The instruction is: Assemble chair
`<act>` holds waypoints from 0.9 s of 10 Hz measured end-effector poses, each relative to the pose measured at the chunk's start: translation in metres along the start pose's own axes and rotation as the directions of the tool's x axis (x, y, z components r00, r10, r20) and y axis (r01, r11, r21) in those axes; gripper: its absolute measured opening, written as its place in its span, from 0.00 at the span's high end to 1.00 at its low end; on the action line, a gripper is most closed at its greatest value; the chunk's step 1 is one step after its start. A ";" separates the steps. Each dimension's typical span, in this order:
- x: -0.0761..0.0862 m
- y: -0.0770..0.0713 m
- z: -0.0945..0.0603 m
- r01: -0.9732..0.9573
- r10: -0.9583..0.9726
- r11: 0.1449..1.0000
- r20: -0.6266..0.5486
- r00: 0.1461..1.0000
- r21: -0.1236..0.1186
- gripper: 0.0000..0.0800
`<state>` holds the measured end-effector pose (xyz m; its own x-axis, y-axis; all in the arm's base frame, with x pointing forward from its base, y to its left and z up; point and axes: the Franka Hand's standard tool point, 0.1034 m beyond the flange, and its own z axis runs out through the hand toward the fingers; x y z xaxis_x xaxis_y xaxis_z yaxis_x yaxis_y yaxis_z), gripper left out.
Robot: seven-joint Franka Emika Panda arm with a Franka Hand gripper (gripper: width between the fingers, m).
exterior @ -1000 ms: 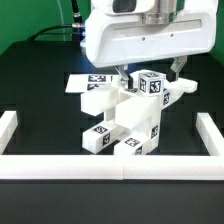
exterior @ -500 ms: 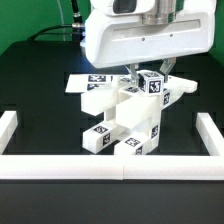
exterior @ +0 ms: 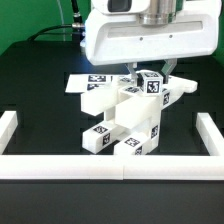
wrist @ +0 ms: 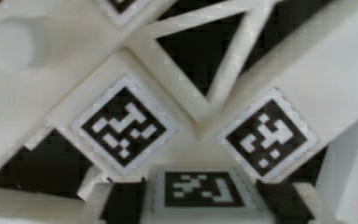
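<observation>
The chair (exterior: 122,118) stands partly joined in the middle of the black table, a stack of white blocky parts with black-and-white tags. A small tagged post (exterior: 150,83) sits at its top. My gripper (exterior: 148,73) hangs straight above and is shut on that post, one finger on each side. In the wrist view the post's tagged face (wrist: 199,187) lies between my dark fingers (wrist: 126,198), with the gripper (wrist: 199,196) closed around it. Beyond it the X-braced frame (wrist: 179,75) and two tagged faces (wrist: 123,125) of the chair show.
White border rails run along the front (exterior: 110,166), the exterior view's left (exterior: 8,126) and right (exterior: 212,132). The marker board (exterior: 84,82) lies flat behind the chair. The arm's large white housing (exterior: 150,35) hides the area behind the post.
The jaws stood open around the post a second ago and have since closed onto it. The gripper and the post have turned slightly; the other chair parts have stayed in place.
</observation>
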<state>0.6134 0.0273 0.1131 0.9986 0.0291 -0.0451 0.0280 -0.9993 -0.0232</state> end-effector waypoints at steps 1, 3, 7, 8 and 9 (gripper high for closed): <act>0.000 0.000 0.000 -0.062 0.062 0.998 0.000 0.998 0.000 0.64; 0.000 -0.001 0.000 -0.177 0.177 0.984 0.000 0.984 0.001 0.64; 0.000 -0.002 0.000 -0.399 0.399 0.917 0.000 0.917 0.001 0.64; 0.000 -0.002 0.000 -0.472 0.472 0.882 0.001 0.882 0.002 0.64; 0.000 -0.003 0.000 -0.523 0.523 0.852 0.001 0.852 0.002 0.64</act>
<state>0.6133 0.0299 0.1131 0.8659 -0.4977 -0.0513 -0.4982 -0.8671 0.0022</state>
